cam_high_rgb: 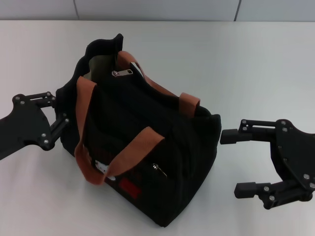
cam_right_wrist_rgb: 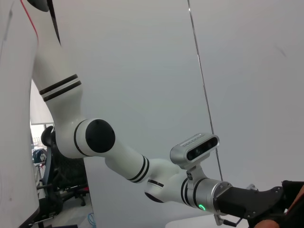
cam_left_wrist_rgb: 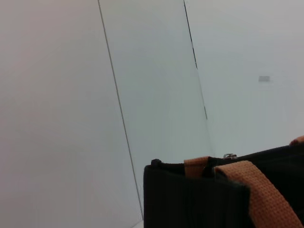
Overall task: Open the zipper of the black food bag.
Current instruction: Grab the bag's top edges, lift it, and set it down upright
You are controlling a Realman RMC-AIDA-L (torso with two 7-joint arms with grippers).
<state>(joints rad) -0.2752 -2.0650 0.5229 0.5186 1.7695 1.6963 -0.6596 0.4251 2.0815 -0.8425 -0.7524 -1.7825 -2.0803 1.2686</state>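
Mid-worktop sits the black food bag (cam_high_rgb: 147,152), its zipper (cam_high_rgb: 122,73) pull at the far end. I have the left gripper (cam_high_rgb: 61,115) pinching the bag's side; right gripper (cam_high_rgb: 237,162) jaws spread alongside. I'd hold the fabric taut while pulling.

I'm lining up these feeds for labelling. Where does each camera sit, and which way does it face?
Head view: on the head, looking forward and down at the black food bag on the table; left gripper against the bag's side, right gripper open beside it.
Left wrist view: low beside the bag, facing the wall; no fingers show.
Right wrist view: faces back across at the left arm.
Head and left wrist views share the bag.
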